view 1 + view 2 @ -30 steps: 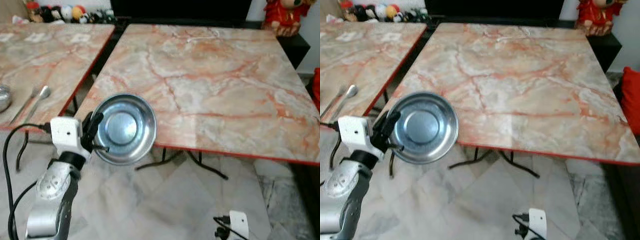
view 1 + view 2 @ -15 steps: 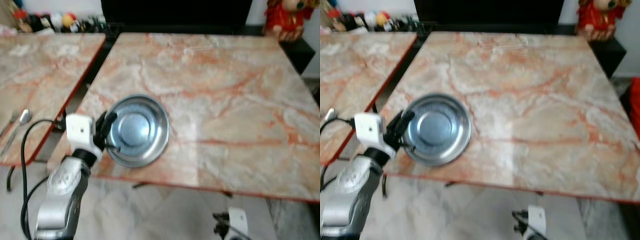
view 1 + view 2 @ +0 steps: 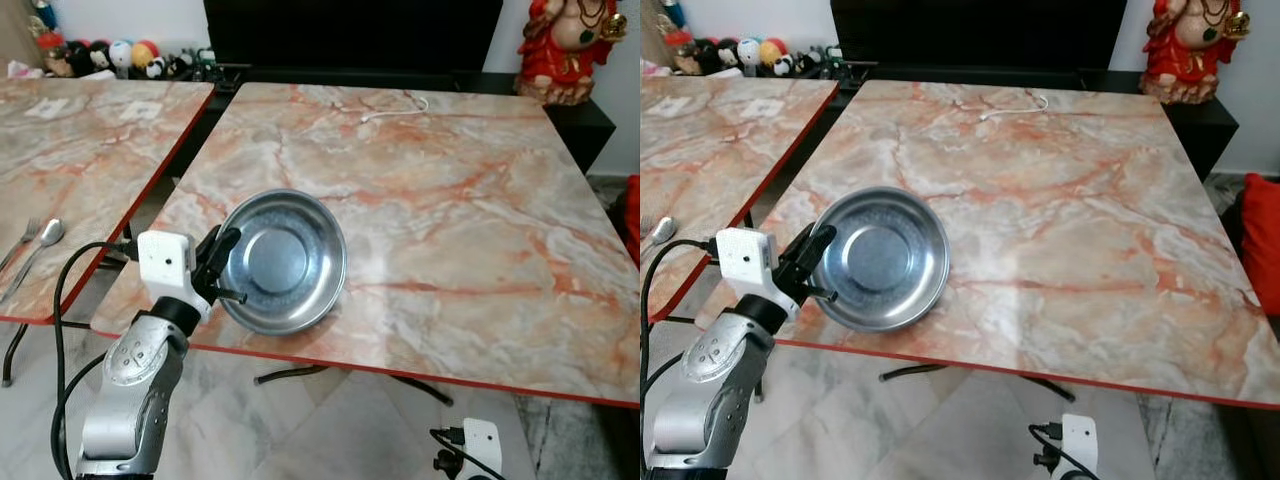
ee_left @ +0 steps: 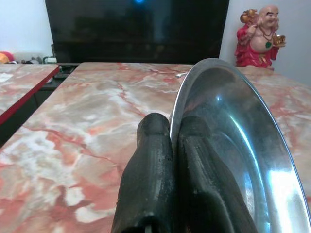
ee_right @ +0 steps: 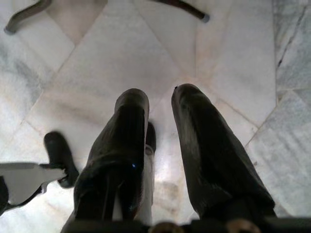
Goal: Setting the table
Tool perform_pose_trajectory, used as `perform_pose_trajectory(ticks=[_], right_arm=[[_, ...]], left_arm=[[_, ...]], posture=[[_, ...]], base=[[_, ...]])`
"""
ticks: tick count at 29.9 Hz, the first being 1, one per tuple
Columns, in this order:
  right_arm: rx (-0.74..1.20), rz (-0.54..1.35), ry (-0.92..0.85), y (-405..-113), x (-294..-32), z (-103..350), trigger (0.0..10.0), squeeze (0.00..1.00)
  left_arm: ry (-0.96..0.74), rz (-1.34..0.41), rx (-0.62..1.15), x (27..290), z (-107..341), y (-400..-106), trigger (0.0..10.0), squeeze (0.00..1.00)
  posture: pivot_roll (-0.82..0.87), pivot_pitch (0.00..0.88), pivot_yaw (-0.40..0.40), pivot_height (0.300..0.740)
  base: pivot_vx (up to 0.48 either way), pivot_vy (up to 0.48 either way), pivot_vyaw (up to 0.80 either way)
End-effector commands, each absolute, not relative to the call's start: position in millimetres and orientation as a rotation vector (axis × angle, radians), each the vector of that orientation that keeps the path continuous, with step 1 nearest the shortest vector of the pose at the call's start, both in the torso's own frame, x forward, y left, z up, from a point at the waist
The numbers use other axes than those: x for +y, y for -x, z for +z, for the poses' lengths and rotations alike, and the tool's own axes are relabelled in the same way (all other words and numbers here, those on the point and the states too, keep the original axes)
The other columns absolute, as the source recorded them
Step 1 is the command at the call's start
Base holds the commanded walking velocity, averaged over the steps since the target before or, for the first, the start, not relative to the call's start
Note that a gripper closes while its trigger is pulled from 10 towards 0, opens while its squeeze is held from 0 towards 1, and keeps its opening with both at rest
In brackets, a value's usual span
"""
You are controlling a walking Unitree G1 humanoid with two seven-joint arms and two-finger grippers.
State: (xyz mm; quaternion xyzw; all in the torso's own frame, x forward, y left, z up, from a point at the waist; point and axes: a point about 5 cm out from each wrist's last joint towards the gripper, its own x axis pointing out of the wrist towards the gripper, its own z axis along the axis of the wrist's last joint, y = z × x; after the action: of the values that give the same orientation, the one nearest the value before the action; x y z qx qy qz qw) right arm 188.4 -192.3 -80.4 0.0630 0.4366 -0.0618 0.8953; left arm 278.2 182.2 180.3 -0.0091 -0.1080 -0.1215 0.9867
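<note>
Pinched on the near-left rim of the steel bowl [image 3: 282, 262], the left gripper [image 3: 218, 268] carries it tilted over the marble table [image 3: 480, 200] by its front-left corner, so the placing step likely needs lowering, levelling, then release.

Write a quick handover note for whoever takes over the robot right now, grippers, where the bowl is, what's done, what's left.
Left gripper: shut on the rim of the steel bowl, holding it tilted over the near left corner of the marble table.
Right gripper: idle, hanging low over the floor, fingers slightly apart, holding nothing.
Spoon and fork lie on the neighbouring table to the left.
Done: bowl brought to the table.
Left: set the bowl down flat and release; cutlery not yet moved over.
</note>
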Motion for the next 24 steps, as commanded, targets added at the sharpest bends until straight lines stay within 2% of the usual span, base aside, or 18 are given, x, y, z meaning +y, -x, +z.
perform_pose_trajectory(ticks=[1, 3, 11, 20, 24], right_arm=[[0.922, -0.141, -0.125, -183, -197, -83, 10.0, 0.0], [0.921, -0.141, -0.125, -183, -197, -82, 10.0, 0.0], [0.915, -0.134, -0.129, -183, -196, -82, 10.0, 0.0], [0.921, -0.121, -0.129, -181, -192, -84, 10.0, 0.0], [0.922, -0.118, -0.128, -181, -191, -84, 10.0, 0.0]], left_arm=[[0.019, -0.262, -0.238, 178, 185, -278, 10.0, 0.0], [0.017, -0.262, -0.239, 179, 185, -278, 10.0, 0.0], [0.018, -0.264, -0.234, 181, 185, -277, 10.0, 0.0], [0.071, -0.367, -0.142, 180, 175, -278, 10.0, 0.0], [0.15, -0.306, -0.114, 181, 173, -286, 10.0, 0.0]], posture=[[0.03, 0.096, -0.004, 0.74], [0.03, 0.096, -0.004, 0.74], [0.03, 0.102, -0.005, 0.74], [0.04, 0.109, -0.008, 0.74], [0.04, 0.109, -0.009, 0.74]], base=[[0.0, -0.364, -0.76], [0.0, -0.366, -0.76], [0.0, -0.364, 0.0], [0.0, 0.0, 0.0], [0.0, 0.0, 0.0]])
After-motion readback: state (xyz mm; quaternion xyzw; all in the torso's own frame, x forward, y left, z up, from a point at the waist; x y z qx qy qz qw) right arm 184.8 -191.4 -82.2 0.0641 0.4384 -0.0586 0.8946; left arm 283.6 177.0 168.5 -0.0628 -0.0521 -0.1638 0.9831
